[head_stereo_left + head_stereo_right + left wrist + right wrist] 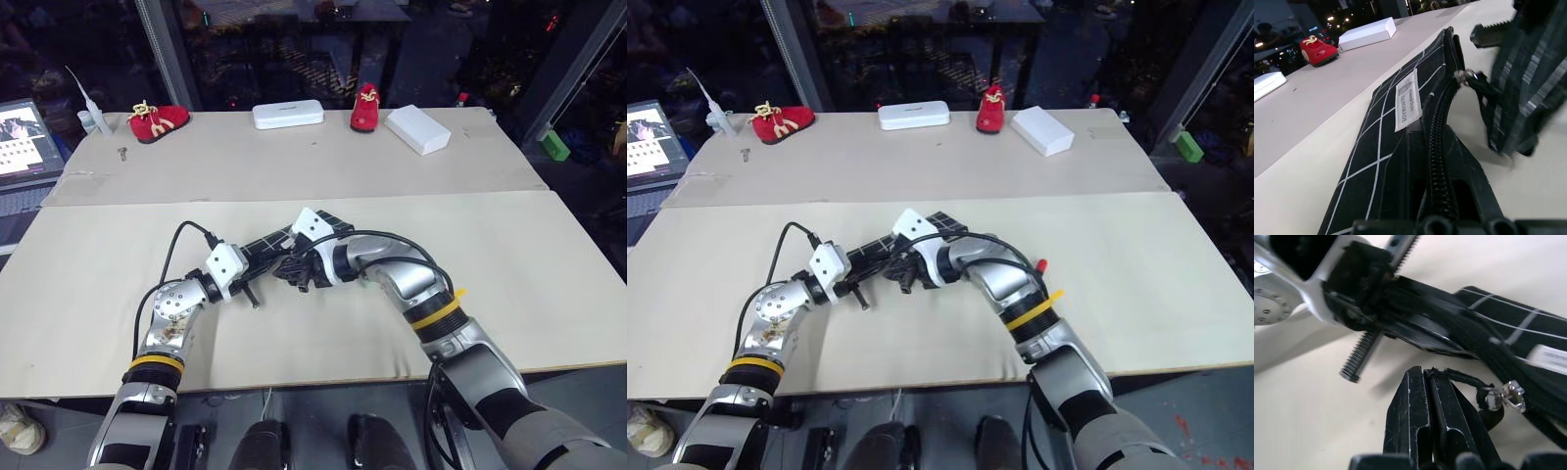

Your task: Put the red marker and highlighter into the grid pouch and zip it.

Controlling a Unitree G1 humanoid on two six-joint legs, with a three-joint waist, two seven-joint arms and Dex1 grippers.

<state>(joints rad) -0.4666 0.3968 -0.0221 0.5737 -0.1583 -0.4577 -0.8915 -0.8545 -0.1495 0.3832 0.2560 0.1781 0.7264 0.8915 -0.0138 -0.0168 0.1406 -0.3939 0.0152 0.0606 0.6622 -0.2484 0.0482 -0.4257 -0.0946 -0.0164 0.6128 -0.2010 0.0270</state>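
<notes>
The grid pouch (284, 243) lies on the bench (509, 264) between both grippers. The left gripper (257, 284) clamps its near end; the right gripper (1426, 382) pinches the zipper pull (1469, 382), zipper running lengthwise toward the left jaws.

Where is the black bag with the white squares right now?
The grid pouch lies in the middle of the near table, between the two grippers: the left gripper clamps one end, and the right gripper pinches its zipper loop.
</notes>
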